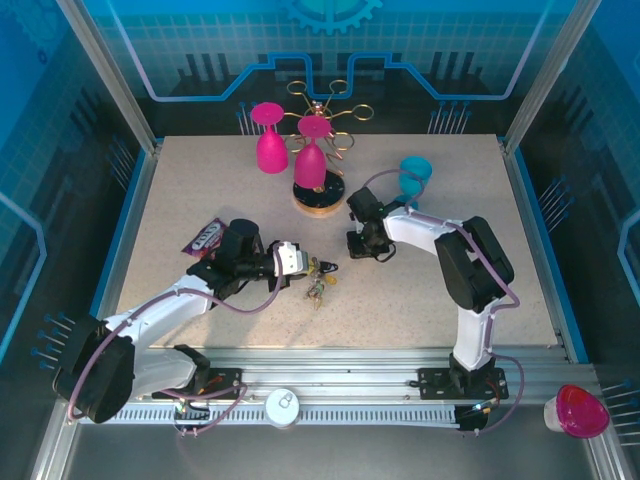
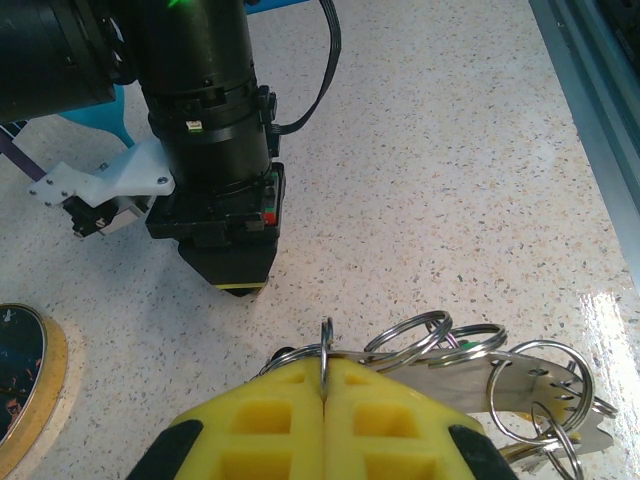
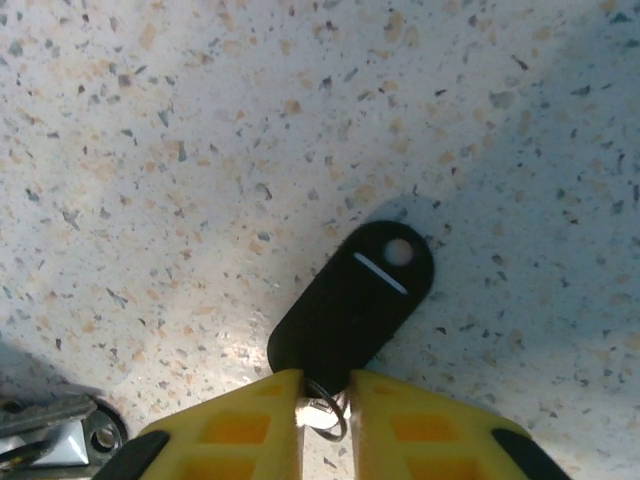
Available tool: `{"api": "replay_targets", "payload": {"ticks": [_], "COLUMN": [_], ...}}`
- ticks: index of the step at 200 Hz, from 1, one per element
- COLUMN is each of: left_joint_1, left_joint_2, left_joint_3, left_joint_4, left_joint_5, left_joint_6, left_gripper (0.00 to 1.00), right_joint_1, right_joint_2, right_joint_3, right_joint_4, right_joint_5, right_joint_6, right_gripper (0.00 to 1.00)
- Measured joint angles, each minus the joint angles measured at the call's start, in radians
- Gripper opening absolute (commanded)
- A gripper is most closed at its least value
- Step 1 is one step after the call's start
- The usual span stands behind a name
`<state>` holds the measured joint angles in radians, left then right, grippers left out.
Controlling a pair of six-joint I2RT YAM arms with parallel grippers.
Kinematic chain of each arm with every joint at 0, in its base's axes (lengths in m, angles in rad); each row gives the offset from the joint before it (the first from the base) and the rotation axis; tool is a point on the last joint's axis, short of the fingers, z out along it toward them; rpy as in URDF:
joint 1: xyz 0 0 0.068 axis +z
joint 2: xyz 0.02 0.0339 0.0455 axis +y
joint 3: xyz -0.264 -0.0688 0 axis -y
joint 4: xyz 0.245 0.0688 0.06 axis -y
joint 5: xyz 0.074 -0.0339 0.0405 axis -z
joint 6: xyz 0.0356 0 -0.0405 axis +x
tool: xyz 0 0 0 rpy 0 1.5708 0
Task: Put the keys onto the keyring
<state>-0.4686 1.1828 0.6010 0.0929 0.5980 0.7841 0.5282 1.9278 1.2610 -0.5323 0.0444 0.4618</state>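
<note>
My left gripper (image 2: 326,368) is shut on the thin grey keyring (image 2: 326,338), which stands edge-on between its yellow fingers. Several silver keys (image 2: 545,390) on small rings hang from it to the right, low over the table. From above, that bunch of keys (image 1: 318,282) lies just right of the left gripper (image 1: 300,262). My right gripper (image 3: 325,388) points down at the table, its fingers closing on the small ring and head of a key with a black tag (image 3: 355,295). The tag lies flat ahead of the fingers. The right gripper (image 1: 365,246) is a short way right of the bunch.
A gold wire glass rack on a round wooden base (image 1: 318,203) stands at the back with two pink glasses (image 1: 270,142). A teal glass (image 1: 415,176) is behind the right arm. A purple packet (image 1: 205,236) lies by the left arm.
</note>
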Motion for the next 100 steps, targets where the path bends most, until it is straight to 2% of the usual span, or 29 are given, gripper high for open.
{"api": "replay_targets", "payload": {"ticks": [35,100], "left_joint_1": [0.0,0.0], "left_joint_2": [0.0,0.0], "left_joint_3": [0.0,0.0], "left_joint_4": [0.0,0.0], "left_joint_5": [0.0,0.0], "left_joint_6": [0.0,0.0], "left_gripper": [0.0,0.0], "right_joint_1": [0.001,0.015], "right_joint_2": [0.002,-0.026], "right_joint_3": [0.005,0.0], "right_joint_4": [-0.003,-0.053], "right_joint_5": [0.0,0.009], "right_joint_6": [-0.005,-0.025], "right_gripper": [0.0,0.0]}}
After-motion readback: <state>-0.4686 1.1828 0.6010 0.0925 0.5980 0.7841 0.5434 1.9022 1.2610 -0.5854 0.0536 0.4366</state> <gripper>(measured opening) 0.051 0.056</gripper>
